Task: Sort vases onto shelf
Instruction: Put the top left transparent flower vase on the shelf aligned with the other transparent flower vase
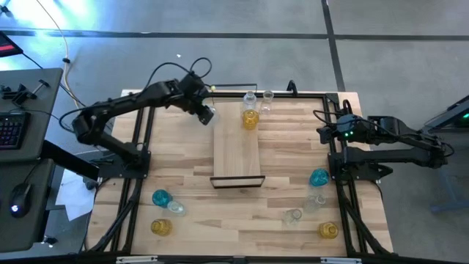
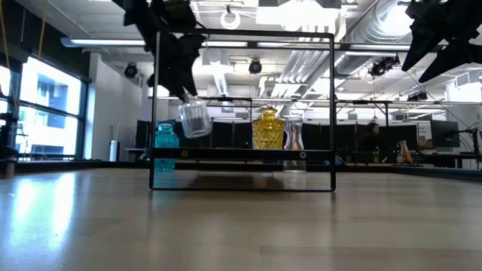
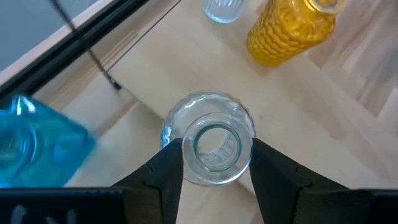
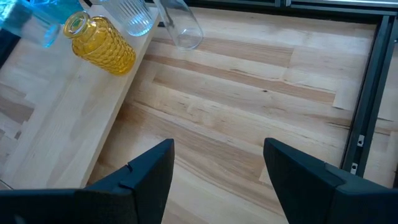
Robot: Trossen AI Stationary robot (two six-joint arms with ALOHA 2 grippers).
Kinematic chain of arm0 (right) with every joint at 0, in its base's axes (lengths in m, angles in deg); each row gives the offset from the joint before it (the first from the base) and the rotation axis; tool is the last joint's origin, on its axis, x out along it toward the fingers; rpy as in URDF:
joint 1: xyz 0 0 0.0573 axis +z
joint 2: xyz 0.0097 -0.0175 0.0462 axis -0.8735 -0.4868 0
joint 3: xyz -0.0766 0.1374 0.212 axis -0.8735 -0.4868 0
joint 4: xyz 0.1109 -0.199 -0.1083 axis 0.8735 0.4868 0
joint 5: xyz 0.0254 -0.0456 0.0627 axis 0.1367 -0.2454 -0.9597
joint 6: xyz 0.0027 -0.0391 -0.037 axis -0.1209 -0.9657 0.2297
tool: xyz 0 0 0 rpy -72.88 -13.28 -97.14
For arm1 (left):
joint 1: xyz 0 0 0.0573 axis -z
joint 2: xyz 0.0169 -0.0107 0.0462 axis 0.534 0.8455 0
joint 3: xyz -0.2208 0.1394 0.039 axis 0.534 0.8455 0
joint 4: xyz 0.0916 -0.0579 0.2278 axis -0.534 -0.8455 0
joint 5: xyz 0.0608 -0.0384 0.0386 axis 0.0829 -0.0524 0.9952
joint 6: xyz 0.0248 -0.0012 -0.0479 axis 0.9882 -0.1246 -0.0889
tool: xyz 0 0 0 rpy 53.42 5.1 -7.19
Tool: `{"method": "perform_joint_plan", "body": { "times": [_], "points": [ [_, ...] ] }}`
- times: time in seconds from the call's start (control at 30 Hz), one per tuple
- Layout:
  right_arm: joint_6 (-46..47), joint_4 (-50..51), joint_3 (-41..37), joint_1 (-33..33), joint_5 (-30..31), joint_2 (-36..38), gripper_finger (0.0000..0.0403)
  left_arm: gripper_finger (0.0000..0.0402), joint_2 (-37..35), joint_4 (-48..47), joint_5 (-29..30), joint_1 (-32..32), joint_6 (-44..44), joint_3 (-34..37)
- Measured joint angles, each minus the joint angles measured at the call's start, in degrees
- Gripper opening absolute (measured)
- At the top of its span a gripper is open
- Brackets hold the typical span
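Seen from overhead: left gripper [image 1: 206, 114] at the shelf's [image 1: 236, 150] far left edge, jaws clenched around a clear vase [image 3: 210, 144], raised and tilted above the wooden surface [image 1: 183, 176]. On the far end of the shelf, an amber vase [image 1: 250, 118] upright, with one more clear vase [image 1: 250, 98] just behind it and another on the surface just off the shelf's right edge. Blue vase [image 3: 34, 142] visible close by in the left wrist view. Right gripper [image 4: 214, 162] parked at the surface's right edge, jaws released, holding nothing. Loose on the surface: a teal vase [image 1: 160, 197], a clear one and an amber one near the left front corner; a second teal vase [image 1: 319, 177], two clear and one amber at the right front.
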Motion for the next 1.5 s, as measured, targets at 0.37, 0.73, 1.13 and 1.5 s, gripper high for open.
{"method": "perform_joint_plan", "body": {
  "times": [0.37,0.73,1.13,1.5],
  "points": [
    [0.00,0.00,0.00,0.00,0.02,0.01,0.0243,0.0144,11.24,0.43,0.59,-0.53,4.25,-8.84],
    [0.00,0.00,0.00,0.00,0.02,0.00,0.0243,0.0143,16.37,0.42,0.50,-0.79,6.85,-12.80],
    [0.00,0.00,0.00,0.00,0.02,0.01,0.0243,0.0143,17.89,3.74,-0.33,-1.66,7.22,-12.95],
    [0.01,0.00,0.00,0.00,-0.24,0.01,0.0243,0.0144,19.27,5.98,-2.34,-1.68,6.06,-13.06]
  ]
}}
